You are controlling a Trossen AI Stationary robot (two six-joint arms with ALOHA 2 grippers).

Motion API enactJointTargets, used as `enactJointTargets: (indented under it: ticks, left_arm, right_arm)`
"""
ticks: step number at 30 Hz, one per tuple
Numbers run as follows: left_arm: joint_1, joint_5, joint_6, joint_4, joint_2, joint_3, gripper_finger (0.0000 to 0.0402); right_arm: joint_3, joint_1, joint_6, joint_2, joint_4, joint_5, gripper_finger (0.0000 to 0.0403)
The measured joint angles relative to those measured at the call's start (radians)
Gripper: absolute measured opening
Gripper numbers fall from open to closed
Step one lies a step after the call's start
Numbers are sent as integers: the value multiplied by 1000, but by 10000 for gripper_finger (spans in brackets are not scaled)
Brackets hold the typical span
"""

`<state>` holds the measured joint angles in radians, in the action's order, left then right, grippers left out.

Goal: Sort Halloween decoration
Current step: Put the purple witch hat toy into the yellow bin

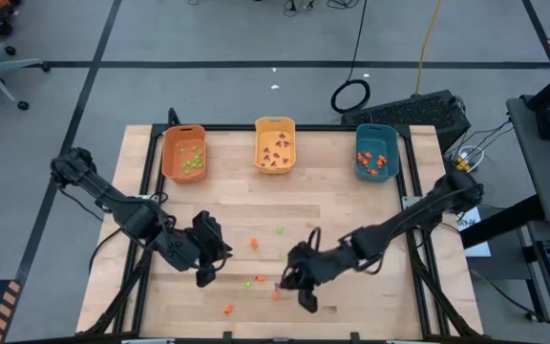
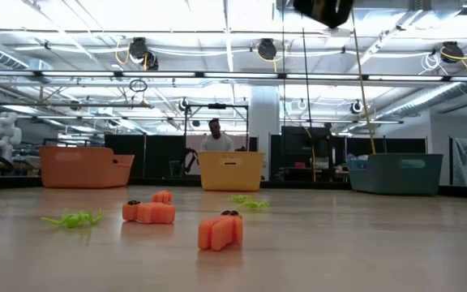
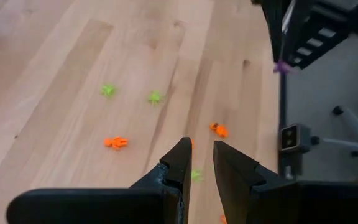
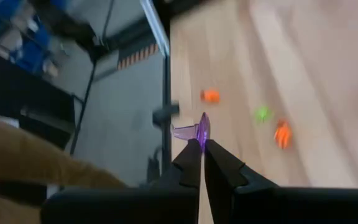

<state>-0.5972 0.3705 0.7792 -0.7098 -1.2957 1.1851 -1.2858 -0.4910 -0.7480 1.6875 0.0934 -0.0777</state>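
Right gripper (image 4: 201, 144) pinches 1 purple trinket (image 4: 194, 130) by its tip: it could slip; left gripper (image 3: 201, 155), lower centre, slightly parted, empty.

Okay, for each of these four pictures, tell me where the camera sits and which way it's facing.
High view: overhead, slanting down; both arms, orange bin, yellow bin, teal bin.
Low view: table height, looking level across at the bins and room; orange trinket nearest.
Left wrist view: past the left gripper onto green and orange trinkets.
Right wrist view: past the right gripper, shut on a purple trinket.
Shared: the left wrist view also catches that purple trinket.
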Motion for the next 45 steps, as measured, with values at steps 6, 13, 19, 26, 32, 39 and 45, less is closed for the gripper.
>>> enactJointTargets:
  ticks: [6, 13, 19, 26, 32, 39, 45]
  left_arm:
    - [1, 57, -20, 6, 53, 1, 66]
    - [43, 110, -144, 50, 96, 1, 66]
    - [86, 110, -295, 202, 113, 1, 66]
    - [152, 110, -348, 350, 113, 2, 66]
    - [193, 110, -367, 354, 113, 2, 66]
    - [235, 110, -370, 354, 113, 2, 66]
    - [257, 110, -370, 354, 113, 2, 66]
  right_arm:
    - [-1, 22, 80, -165, 40, -103, 0]
    - [-1, 79, 233, -349, 113, -146, 0]
    - [53, 156, 352, -510, 132, -160, 0]
    - [217, 246, 376, -699, 92, -130, 0]
    - [348, 278, 399, -792, -53, -128, 0]
    - [457, 306, 396, -812, -236, -100, 0]
    - [484, 328, 423, -811, -330, -94, 0]
